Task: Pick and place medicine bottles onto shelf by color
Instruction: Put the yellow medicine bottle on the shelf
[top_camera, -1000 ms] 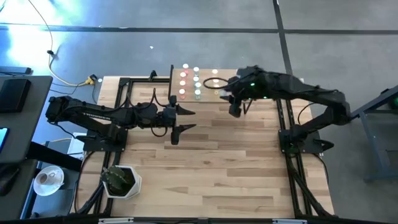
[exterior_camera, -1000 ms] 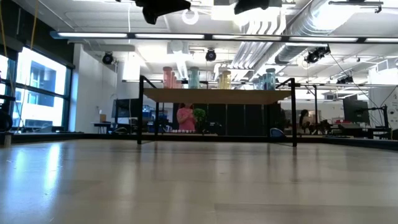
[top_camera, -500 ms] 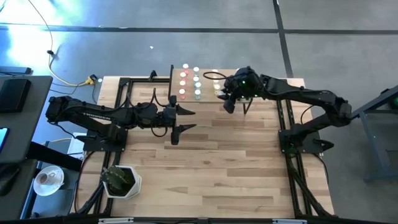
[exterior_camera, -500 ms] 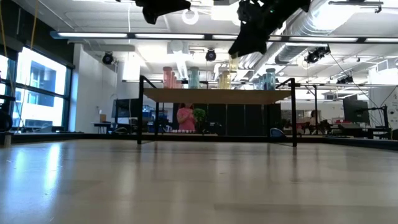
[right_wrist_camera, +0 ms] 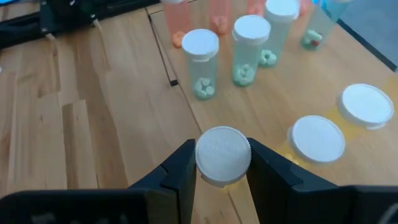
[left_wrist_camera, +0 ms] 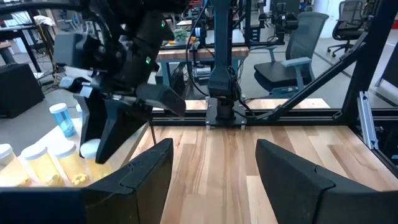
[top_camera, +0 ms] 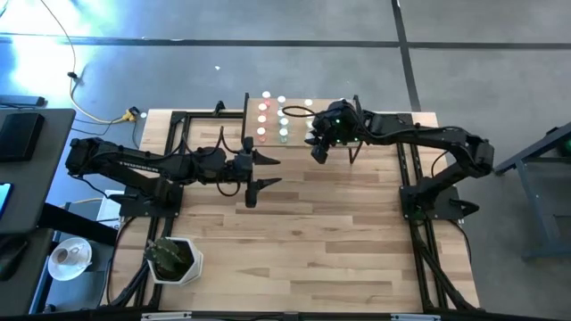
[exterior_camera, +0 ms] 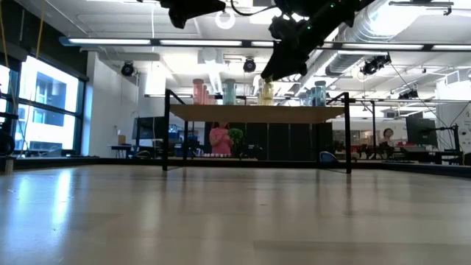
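The shelf (top_camera: 294,134), a small light-wood board on black legs, stands at the table's far edge. On it stand red (top_camera: 264,111), green (right_wrist_camera: 200,62) and yellow (right_wrist_camera: 318,138) medicine bottles with white caps, and several blue ones (left_wrist_camera: 62,118). My right gripper (top_camera: 317,147) is over the shelf's near edge beside the yellow bottles, shut on a white-capped bottle (right_wrist_camera: 222,155). My left gripper (top_camera: 263,171) hovers open at mid-table, holding nothing. My right gripper pinches the bottle by its white cap (right_wrist_camera: 222,163) between its two fingers (right_wrist_camera: 180,171). The fingers come slanting down from the table's right. The bottle stands upright in the hold, its body hidden beneath the cap. I cannot tell whether its base touches the shelf.
A white pot with a green plant (top_camera: 174,259) sits at the table's near left corner. Black frame rails (top_camera: 419,205) run along both sides of the table. Bare planks (top_camera: 330,223) lie between the arms and the near edge.
My right gripper has come down toward the shelf and gone toward the table's left edge, carrying the bottle with it, and has rolled a little.
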Controlling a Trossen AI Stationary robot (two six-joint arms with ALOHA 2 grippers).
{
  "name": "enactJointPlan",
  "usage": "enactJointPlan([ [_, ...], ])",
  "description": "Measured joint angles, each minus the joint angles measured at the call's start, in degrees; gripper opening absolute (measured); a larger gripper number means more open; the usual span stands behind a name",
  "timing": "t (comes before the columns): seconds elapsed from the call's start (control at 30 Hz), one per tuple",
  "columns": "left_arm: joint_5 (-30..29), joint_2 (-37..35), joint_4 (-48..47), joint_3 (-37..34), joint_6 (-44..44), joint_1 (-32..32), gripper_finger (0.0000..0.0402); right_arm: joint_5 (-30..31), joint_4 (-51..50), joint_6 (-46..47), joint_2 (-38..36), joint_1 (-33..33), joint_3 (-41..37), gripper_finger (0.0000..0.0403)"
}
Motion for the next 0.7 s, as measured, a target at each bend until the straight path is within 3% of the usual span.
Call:
enactJointPlan([
  [0.7,0.00,0.04,-1.71,0.00,-0.02,0.00,0.0220,4.44,0.28,4.86,1.95,0.00,0.04,0.0110],
])
